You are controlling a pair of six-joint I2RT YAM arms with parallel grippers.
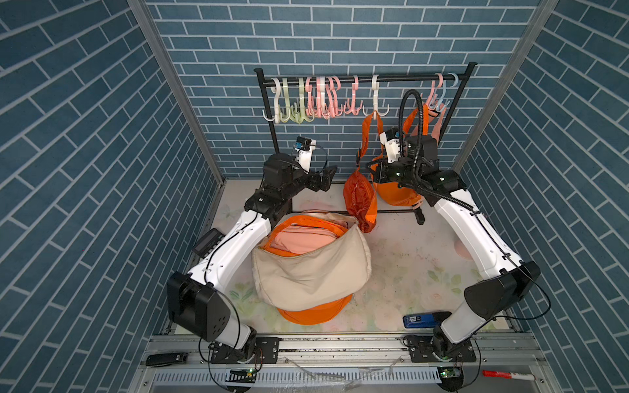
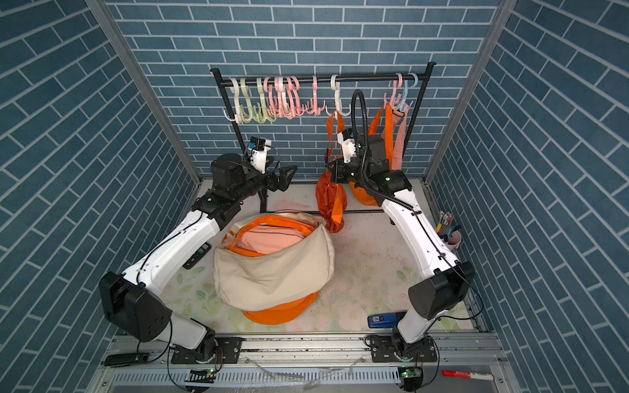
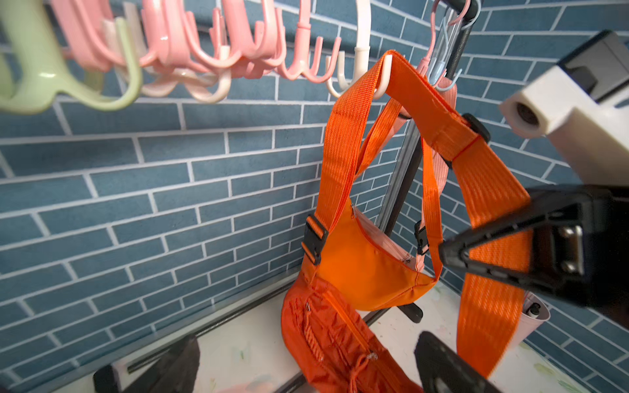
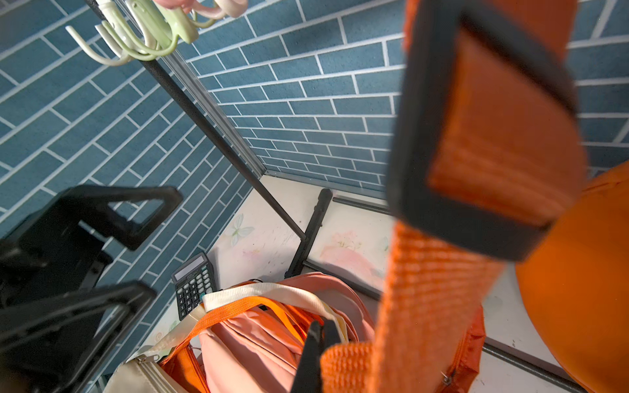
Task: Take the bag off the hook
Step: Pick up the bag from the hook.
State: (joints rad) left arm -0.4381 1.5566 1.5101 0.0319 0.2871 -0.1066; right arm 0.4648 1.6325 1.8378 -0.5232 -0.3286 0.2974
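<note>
- Orange strap [image 4: 442,306] fills the right wrist view, and the right tool [image 3: 456,251] is clenched on it, just past the black slider [image 3: 478,127].
- From there the strap climbs and loops over one prong of the white hook [image 1: 375,98], right of centre on the black rail [image 1: 340,81] at the far side of the bench [image 1: 408,258].
- Its other leg drops to the orange bag [image 1: 360,200], which hangs low, just to the far right of the beige bag. Whether its bottom end touches the bench, I cannot tell.
- Left tool [image 1: 327,177] is moving, to the left of the bag, released, jaws wide, holding nothing.
- Step in hand, as I read it: the grip is made and the unhooking lift is not yet done, because the strap sits on the prong.
- Next move: raise the strap above the prong's upturned tip, then draw it toward the near side. A plain downward tug would likely just swing the hook on the rail.
- One to watch: a second orange bag [image 1: 398,194] hangs close behind the right arm.
</note>
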